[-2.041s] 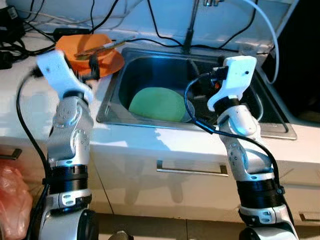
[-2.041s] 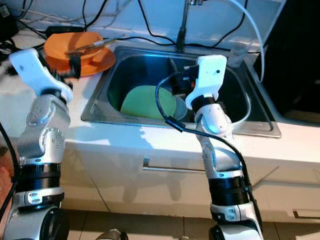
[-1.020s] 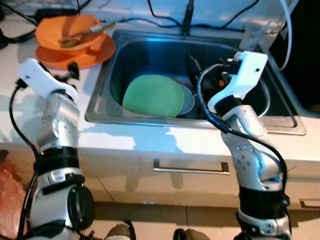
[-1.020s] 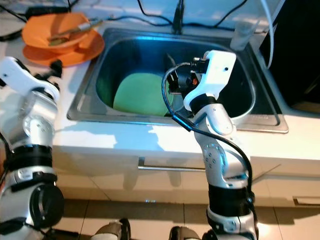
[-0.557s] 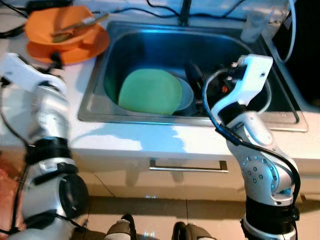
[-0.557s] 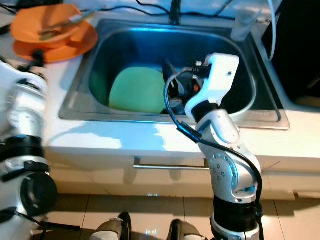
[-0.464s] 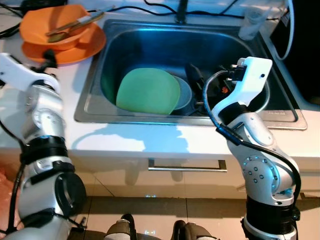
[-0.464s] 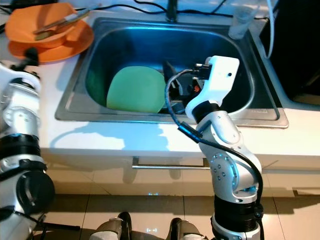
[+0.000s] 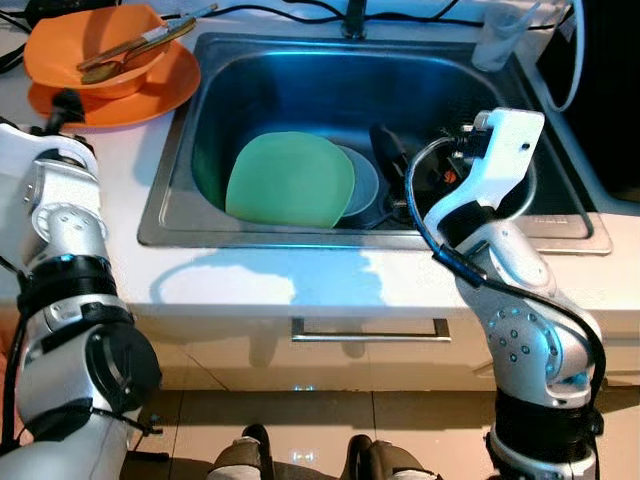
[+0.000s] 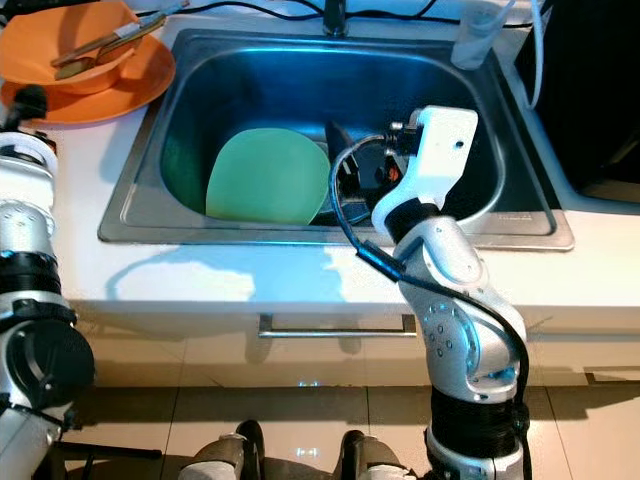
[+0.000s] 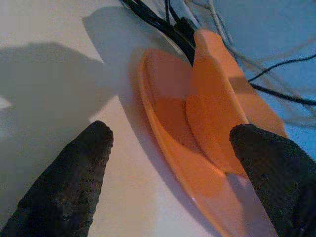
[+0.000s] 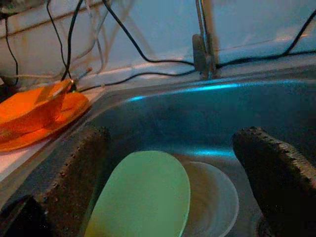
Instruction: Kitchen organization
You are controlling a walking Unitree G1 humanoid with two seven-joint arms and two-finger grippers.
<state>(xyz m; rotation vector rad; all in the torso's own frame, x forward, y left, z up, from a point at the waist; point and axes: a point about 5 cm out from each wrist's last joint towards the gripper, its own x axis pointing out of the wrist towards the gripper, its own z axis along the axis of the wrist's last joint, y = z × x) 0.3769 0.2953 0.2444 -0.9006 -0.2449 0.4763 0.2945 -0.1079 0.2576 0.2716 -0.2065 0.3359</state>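
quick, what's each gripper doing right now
Left gripper: open, holding nothing, facing the orange plate.
Right gripper: open, holding nothing, above the sink.

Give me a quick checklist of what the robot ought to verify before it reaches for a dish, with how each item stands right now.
1. Right gripper open and empty: ok, fingers spread wide above the sink.
2. Green plate reachable: ok, it lies uppermost in the basin, partly over a pale plate.
3. Left gripper open: ok, fingers apart, facing the orange plate on the counter.
4. Orange bowl stable: ok, it sits on the orange plate with utensils inside.
5. Cables clear of the dishes: cannot tell, some run close behind the orange plate.
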